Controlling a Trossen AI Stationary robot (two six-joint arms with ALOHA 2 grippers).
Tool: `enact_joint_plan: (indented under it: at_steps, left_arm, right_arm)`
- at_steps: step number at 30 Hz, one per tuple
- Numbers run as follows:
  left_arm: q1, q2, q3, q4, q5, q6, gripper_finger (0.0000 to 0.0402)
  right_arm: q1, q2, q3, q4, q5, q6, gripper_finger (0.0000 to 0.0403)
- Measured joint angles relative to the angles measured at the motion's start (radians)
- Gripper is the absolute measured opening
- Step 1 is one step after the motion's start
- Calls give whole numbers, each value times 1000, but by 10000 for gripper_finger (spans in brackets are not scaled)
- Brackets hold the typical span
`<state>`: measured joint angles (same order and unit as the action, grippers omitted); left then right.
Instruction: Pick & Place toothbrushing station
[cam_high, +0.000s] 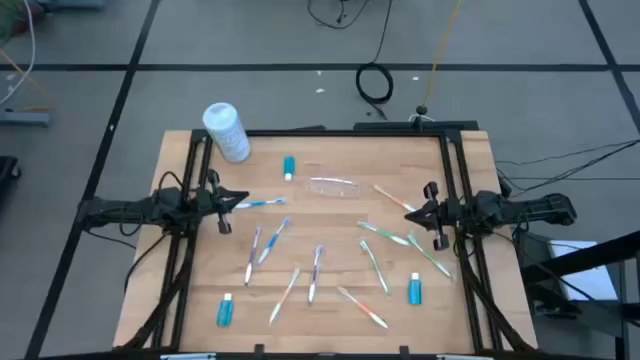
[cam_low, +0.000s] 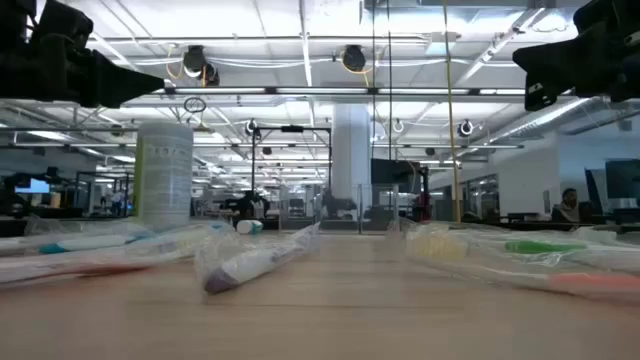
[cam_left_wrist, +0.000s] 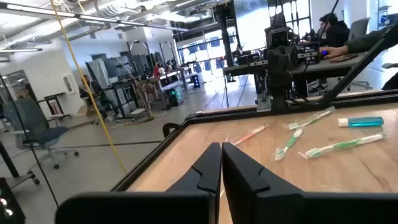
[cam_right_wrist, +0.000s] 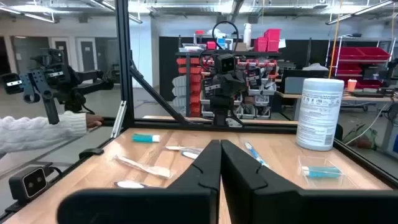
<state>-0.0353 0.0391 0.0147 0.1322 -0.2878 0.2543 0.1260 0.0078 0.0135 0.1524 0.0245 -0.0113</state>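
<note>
The toothbrushing station, a see-through plastic holder (cam_high: 333, 186), lies on the wooden table (cam_high: 330, 250) a little behind its middle. No gripper touches it. My left gripper (cam_high: 238, 200) hovers shut at the table's left side, pointing toward the middle, with a blue toothbrush (cam_high: 265, 203) just beyond its tip. My right gripper (cam_high: 410, 212) hovers shut at the right side, facing the left one. In the low view both arms hang well above the tabletop. Each wrist view shows its own fingers closed together, the left gripper (cam_left_wrist: 221, 155) and the right gripper (cam_right_wrist: 220, 152), with nothing between them.
A white canister (cam_high: 226, 131) stands at the far left corner. Small blue tubes lie at the back (cam_high: 289, 167), front left (cam_high: 225, 311) and front right (cam_high: 415, 289). Several wrapped toothbrushes (cam_high: 318, 268) are scattered over the middle and front. A black frame (cam_high: 300, 133) borders the table.
</note>
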Motion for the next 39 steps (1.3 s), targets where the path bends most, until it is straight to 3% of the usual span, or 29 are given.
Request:
enact_joint_plan:
  at_steps: [29, 34, 39]
  left_arm:
    - [0, 0, 0, 0, 0, -9, 21]
    - [0, 0, 0, 0, 1, -58, 21]
    - [0, 0, 0, 0, 37, -272, 21]
  right_arm:
    - [0, 0, 0, 1, 0, -23, 4]
    - [0, 0, 0, 1, 0, -33, 4]
    - [0, 0, 0, 1, 0, -34, 4]
